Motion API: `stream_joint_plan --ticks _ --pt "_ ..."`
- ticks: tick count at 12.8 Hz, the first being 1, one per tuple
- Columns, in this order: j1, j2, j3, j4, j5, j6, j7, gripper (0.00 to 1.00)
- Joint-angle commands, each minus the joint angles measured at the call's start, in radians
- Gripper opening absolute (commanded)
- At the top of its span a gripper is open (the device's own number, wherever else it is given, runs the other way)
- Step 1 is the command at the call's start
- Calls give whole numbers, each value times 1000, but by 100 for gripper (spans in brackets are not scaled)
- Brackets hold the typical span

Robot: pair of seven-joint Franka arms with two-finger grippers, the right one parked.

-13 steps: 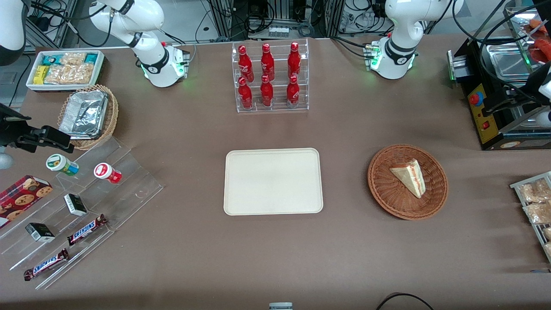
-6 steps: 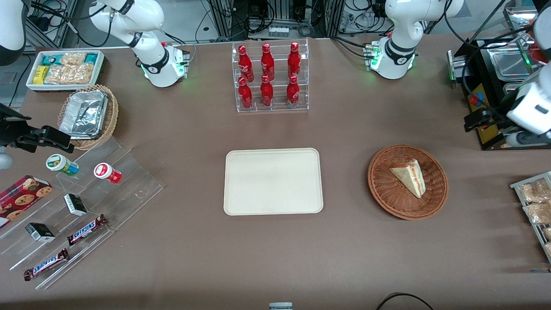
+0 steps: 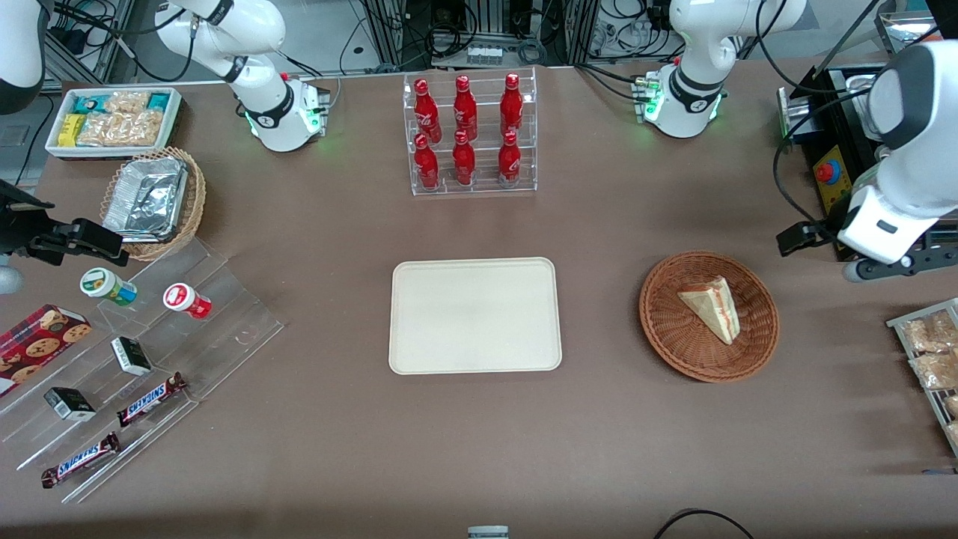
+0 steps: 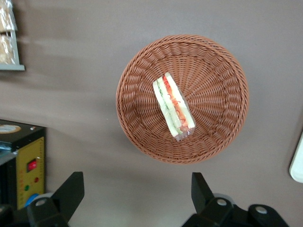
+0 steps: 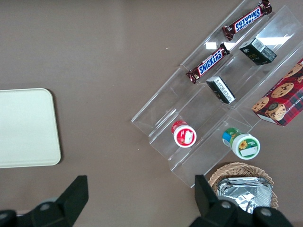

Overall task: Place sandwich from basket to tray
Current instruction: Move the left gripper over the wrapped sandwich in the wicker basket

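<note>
The sandwich [image 3: 712,307] is a pale bread wedge with red and green filling. It lies in the round reddish-brown wicker basket [image 3: 666,318]. Both also show in the left wrist view: the sandwich [image 4: 173,107] in the middle of the basket [image 4: 218,90]. The cream tray [image 3: 474,315] lies flat beside the basket, toward the parked arm's end; its corner shows in the left wrist view [image 4: 297,163]. My left gripper [image 3: 872,266] hangs above the table beside the basket, toward the working arm's end. In the left wrist view the gripper [image 4: 137,182] is open and empty, apart from the basket.
A black machine with a red button [image 3: 842,191] stands close to my gripper. A rack of snack packets [image 3: 932,352] lies at the table's edge nearby. A clear rack of red bottles [image 3: 468,135] stands farther from the camera than the tray.
My left arm has come into view from the working arm's end and moved toward the basket and lower. The sandwich, basket and tray have not moved.
</note>
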Motion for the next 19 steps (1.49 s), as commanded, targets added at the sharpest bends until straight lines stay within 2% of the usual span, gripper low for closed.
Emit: stream_joint_plan --ticks 1,7,13,19 --pt "-8 20 -5 -55 19 78 -148 100" --pt "-34 92 -5 -118 19 208 -308 100" --pt "-35 137 -8 -266 18 458 -430 100" --pt "-61 204 -37 -276 18 540 -545 100"
